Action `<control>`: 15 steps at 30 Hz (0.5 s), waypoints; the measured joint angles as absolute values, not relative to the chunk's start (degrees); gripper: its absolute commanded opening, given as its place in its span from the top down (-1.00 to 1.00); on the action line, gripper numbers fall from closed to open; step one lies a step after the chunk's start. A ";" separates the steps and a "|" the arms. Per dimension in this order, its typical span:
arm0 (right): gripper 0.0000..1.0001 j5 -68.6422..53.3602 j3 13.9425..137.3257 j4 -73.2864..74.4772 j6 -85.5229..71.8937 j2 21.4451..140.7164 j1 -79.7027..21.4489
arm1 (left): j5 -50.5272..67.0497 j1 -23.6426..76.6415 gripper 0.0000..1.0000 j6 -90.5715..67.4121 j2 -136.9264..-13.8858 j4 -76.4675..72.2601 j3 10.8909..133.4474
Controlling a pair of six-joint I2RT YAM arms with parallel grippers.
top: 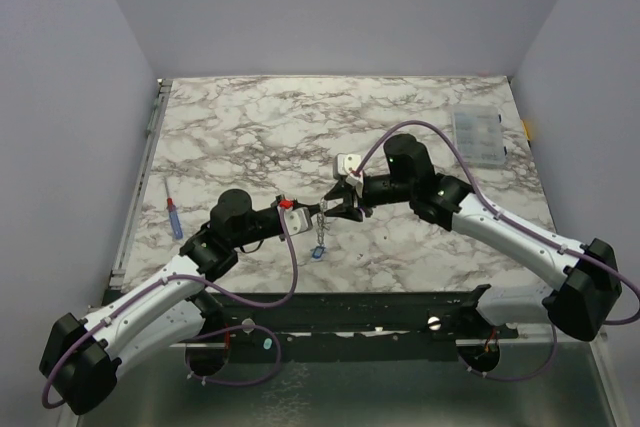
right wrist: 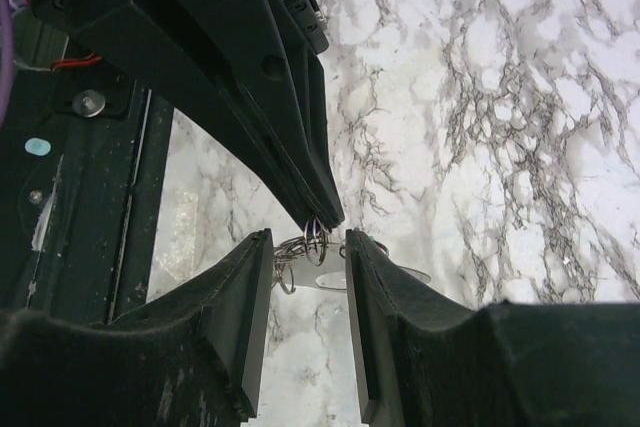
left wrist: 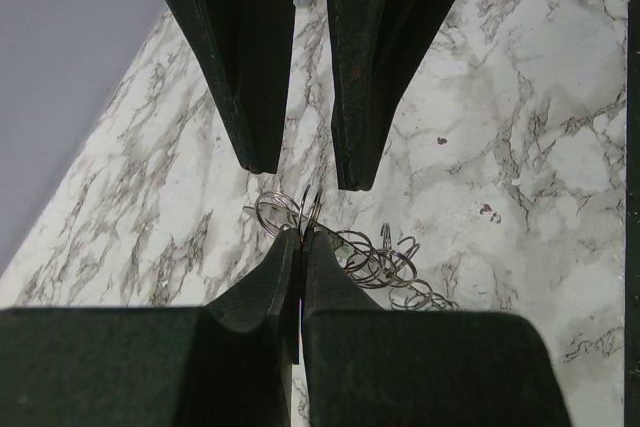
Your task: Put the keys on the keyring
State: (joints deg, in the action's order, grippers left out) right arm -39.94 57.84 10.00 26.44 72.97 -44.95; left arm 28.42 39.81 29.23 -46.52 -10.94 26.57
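**Entry: keyring assembly, near centre of the white marbled tabletop [top: 400,107].**

- **Item:** the thin silvery wire keyring [left wrist: 288,212] with its short link chain [left wrist: 385,262] is hanging well above the surface.
- **Left gripper [left wrist: 299,239]:** its black fingers are pressing together and pinching the ring's edge.
- **Right gripper [right wrist: 307,239]:** its fingers are standing spread, flanking the ring from the right and clamping nothing.
- **Small blue key [top: 318,254] tag:** it is sitting at the chain's lower end.
- **Risks:** the thin wire is likely to twist or slip out of so narrow a pinch if the right fingers close off-centre. The coil may also fail to part enough to admit a key.
- **Unclear:** I cannot tell whether the blue key tag is already threaded or only lying on the table. No green key is showing. The ring's coils are blurring together in both wrist views.
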 measured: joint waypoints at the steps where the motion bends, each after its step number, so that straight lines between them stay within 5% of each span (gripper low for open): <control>1: 0.16 -39.94 57.82 9.82 26.44 73.10 -44.95 | 28.42 39.81 1.00 29.26 -46.54 -10.94 26.57; 15: 0.26 -40.18 56.60 7.03 26.39 74.15 -45.06 | 28.45 39.81 1.00 29.23 -46.78 -10.92 26.57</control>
State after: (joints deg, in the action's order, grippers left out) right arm -40.18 56.60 7.03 26.39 74.15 -45.06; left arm 28.45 39.81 29.23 -46.78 -10.92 26.57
